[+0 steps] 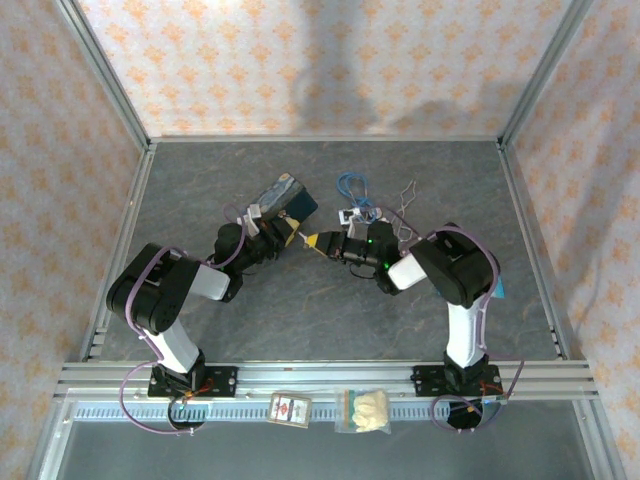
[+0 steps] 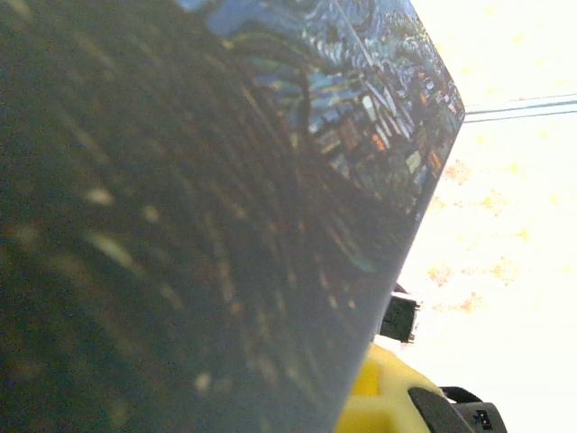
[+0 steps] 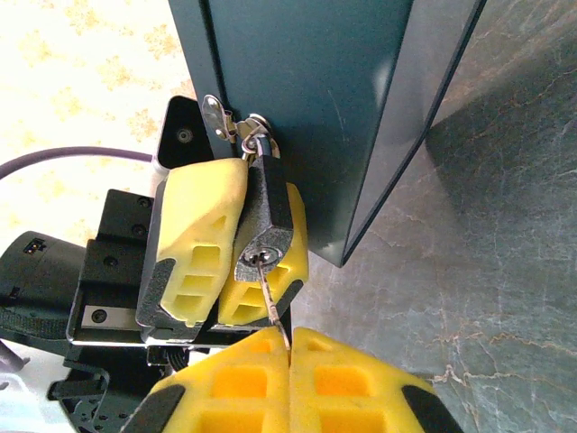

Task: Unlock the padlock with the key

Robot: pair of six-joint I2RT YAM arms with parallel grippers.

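Two clamped pairs: left fingers (image 3: 194,236) on padlock (image 3: 270,215), right fingers (image 3: 236,381) on key (image 3: 271,296) in keyhole (image 3: 260,257).

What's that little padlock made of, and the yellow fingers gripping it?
The padlock looks like dark metal with a rough, matte coat; its shackle shines silvery. The left arm's yellow fingers look like soft matte rubber or plastic, moulded with hollow slots.
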